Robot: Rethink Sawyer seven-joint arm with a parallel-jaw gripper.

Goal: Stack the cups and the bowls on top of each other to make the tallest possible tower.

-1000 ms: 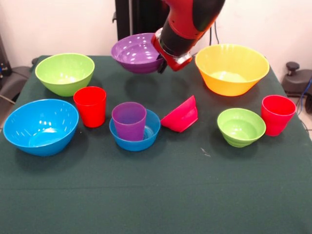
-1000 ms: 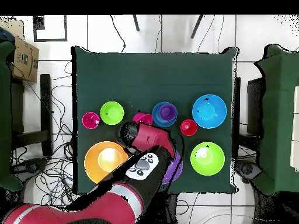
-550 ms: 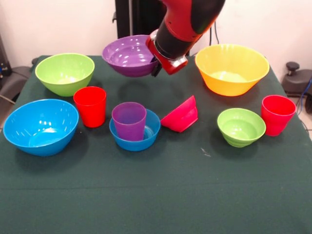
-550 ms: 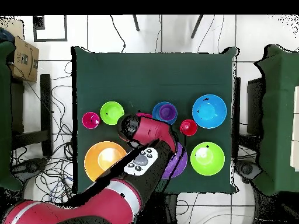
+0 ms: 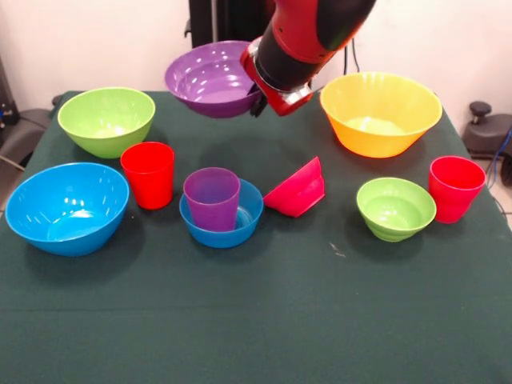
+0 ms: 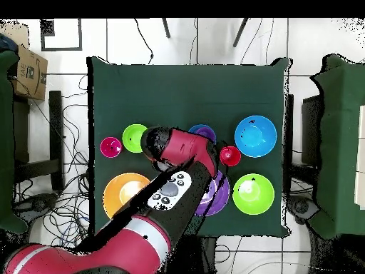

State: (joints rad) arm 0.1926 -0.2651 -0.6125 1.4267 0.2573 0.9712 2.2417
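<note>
My gripper (image 5: 258, 101) is shut on the right rim of the large purple bowl (image 5: 208, 78), which hangs above the back of the table. In the overhead view the arm covers part of that bowl (image 6: 217, 197). On the table stand the large yellow bowl (image 5: 380, 112), large lime green bowl (image 5: 106, 120) and large blue bowl (image 5: 66, 206). A purple cup (image 5: 212, 198) sits inside the small blue bowl (image 5: 227, 226). One red cup (image 5: 149, 174) is left of it, another red cup (image 5: 454, 188) is at the far right. The red-pink bowl (image 5: 298, 190) lies tipped on its side beside the small lime green bowl (image 5: 395, 208).
The green cloth table (image 5: 264, 320) has open room along its near side. In the overhead view a cardboard box (image 6: 27, 70) sits off the table's upper left, and cables lie on the floor around it.
The gripper has lifted the purple bowl higher and carried it a little to the left in the front view. Nothing else on the table moved.
</note>
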